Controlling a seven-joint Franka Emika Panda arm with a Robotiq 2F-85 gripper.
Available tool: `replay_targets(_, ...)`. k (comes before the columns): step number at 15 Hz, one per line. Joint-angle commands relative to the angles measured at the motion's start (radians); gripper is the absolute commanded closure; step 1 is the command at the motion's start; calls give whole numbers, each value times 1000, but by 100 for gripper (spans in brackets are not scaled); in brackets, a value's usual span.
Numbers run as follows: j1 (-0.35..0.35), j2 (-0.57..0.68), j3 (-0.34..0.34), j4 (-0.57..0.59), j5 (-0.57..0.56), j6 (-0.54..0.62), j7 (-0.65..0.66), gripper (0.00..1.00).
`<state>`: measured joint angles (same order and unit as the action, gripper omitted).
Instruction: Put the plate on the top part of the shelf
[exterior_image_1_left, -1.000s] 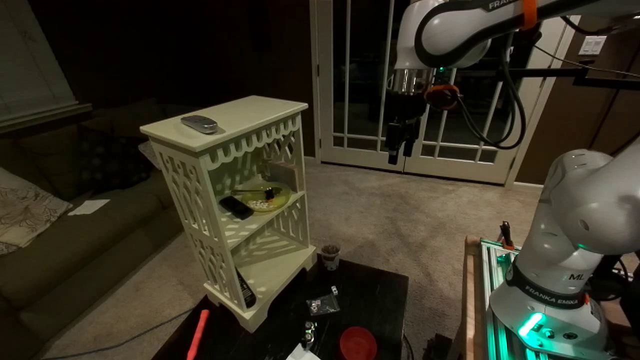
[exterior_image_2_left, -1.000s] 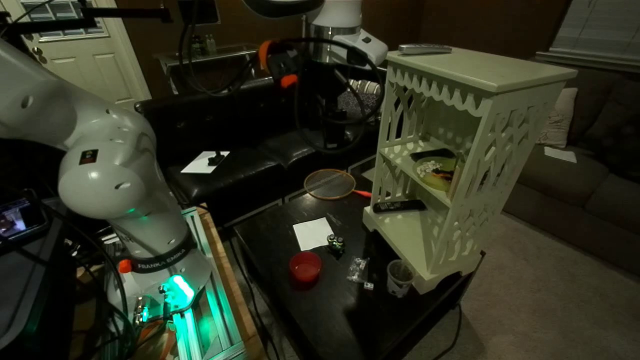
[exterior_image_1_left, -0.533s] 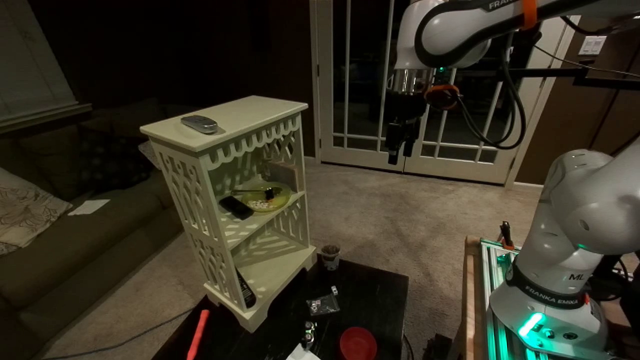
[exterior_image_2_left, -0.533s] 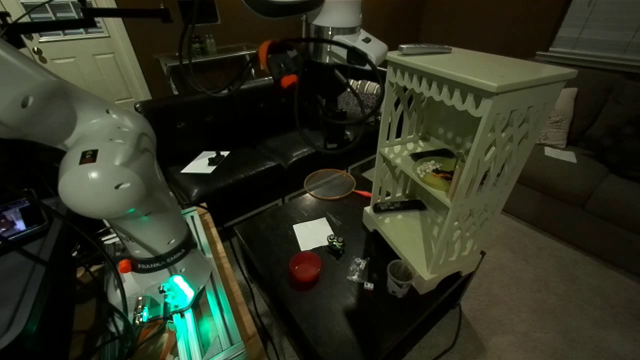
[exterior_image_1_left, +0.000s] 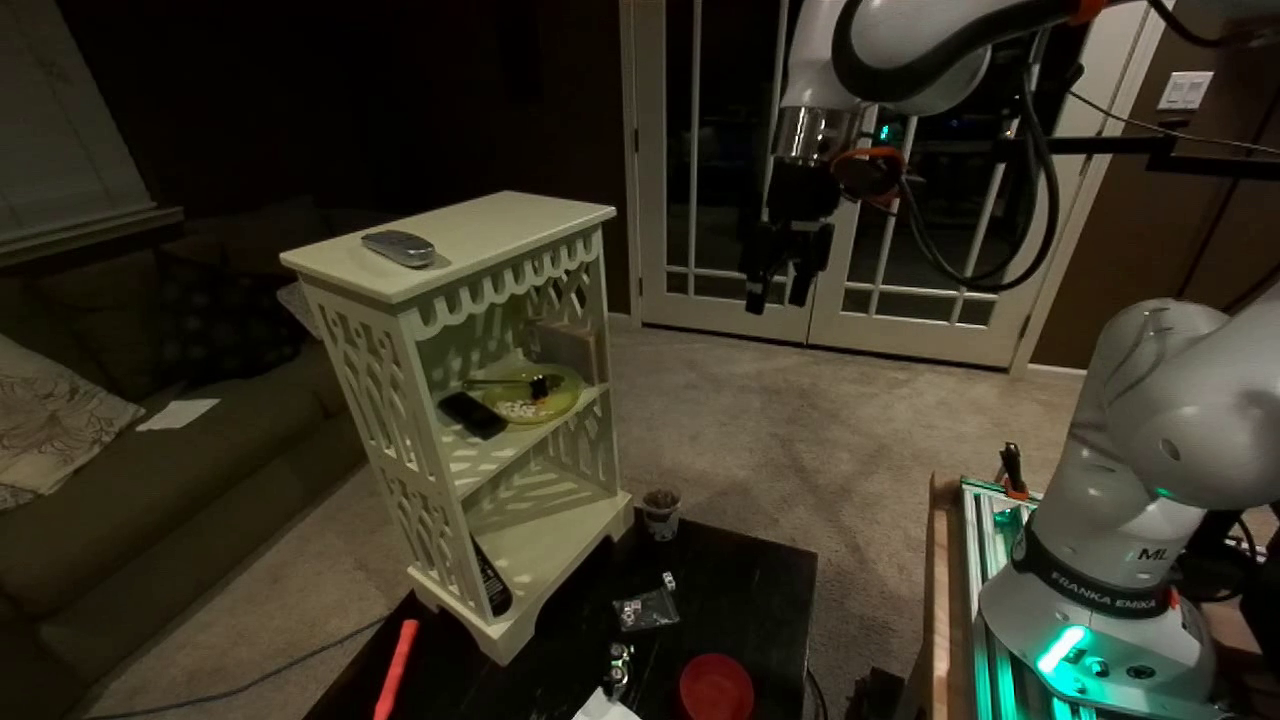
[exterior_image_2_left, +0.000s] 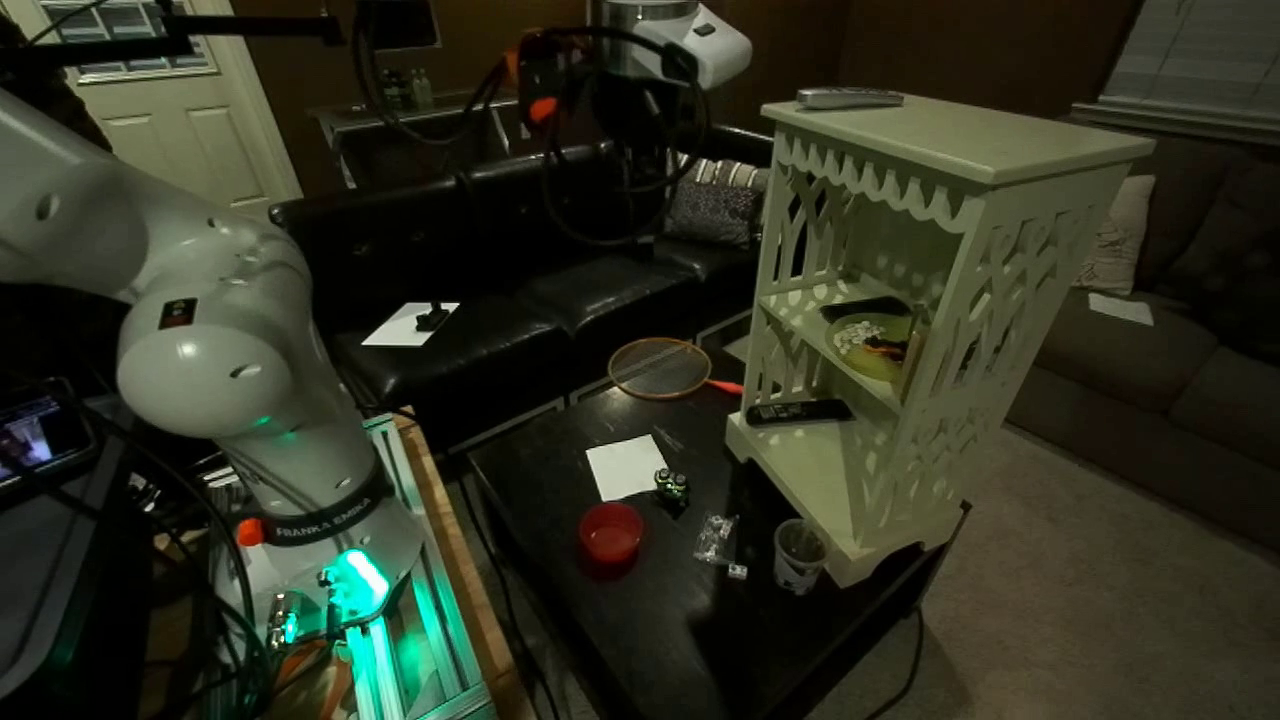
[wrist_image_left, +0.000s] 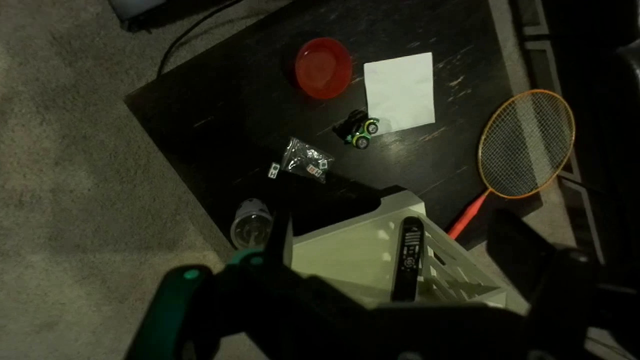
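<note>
The plate (exterior_image_1_left: 566, 398) is shallow, round and yellow-green. It lies on the middle tier of the cream-white shelf (exterior_image_1_left: 490, 222) with small white pieces and a dark item on it. Both also show in an exterior view, plate (exterior_image_2_left: 862, 368) and shelf (exterior_image_2_left: 1000, 140). My gripper (exterior_image_1_left: 779, 296) hangs in the air beside the shelf, apart from it, at about the height of its top. In the wrist view my gripper (wrist_image_left: 392, 232) has its fingers wide apart with nothing between them. The shelf's lower tier (wrist_image_left: 340, 245) shows beyond them; the plate is hidden there.
A grey oblong object (exterior_image_1_left: 400, 248) lies on the shelf's top. A black phone (exterior_image_1_left: 472, 414) and a tan block (exterior_image_1_left: 568, 348) flank the plate. A black remote (wrist_image_left: 410, 255) is on the lower tier. The dark table holds a red bowl (wrist_image_left: 323, 68), cup (exterior_image_2_left: 800, 557) and racket (exterior_image_2_left: 660, 368).
Over the last half second my arm has risen a little and the gripper has shifted, leftward in both exterior views. Its fingers are still wide apart. The plate and shelf have not moved.
</note>
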<state>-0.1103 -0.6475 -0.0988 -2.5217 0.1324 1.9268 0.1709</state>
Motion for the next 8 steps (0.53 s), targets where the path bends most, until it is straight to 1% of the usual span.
replay_targets(1,12,-33,142,-56,93,38,241,0)
replay_targets(3,36,-30,208,-91,134,77,329,0)
replay_targets(4,52,-20,231,-89,120,65,322,0)
replay_targets(5,35,-2,199,-53,94,40,283,0)
replay_targets(6,47,-2,222,-65,95,47,305,0)
replay_targets(8,55,-2,236,-73,94,51,317,0)
